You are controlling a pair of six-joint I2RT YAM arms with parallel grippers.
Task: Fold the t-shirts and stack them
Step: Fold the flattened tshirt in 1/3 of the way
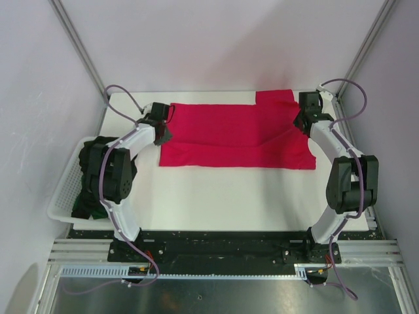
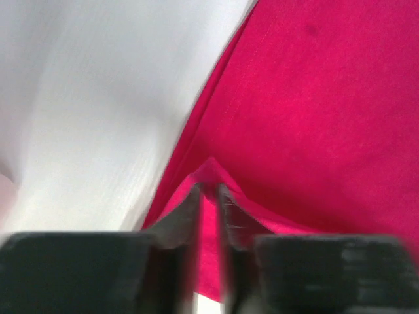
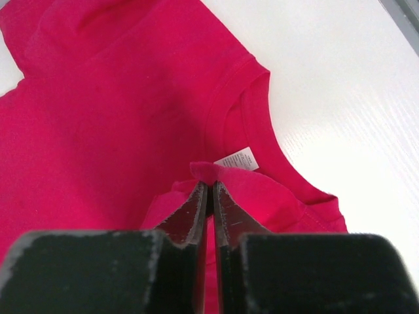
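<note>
The crimson-red t-shirt (image 1: 232, 134) lies spread across the far part of the white table, partly folded lengthwise. My left gripper (image 1: 163, 127) is shut on a pinch of its left edge (image 2: 209, 171). My right gripper (image 1: 302, 121) is shut on a fold of the red cloth (image 3: 208, 171) next to the collar and its white label (image 3: 237, 159). A dark t-shirt (image 1: 88, 186) is bunched in the white basket at the left. The pale pink shirt is not in view.
The white lattice basket (image 1: 62, 196) hangs off the table's left edge beside the left arm. White table surface (image 1: 222, 196) lies between the shirt and the arm bases. Grey walls and metal frame posts enclose the table.
</note>
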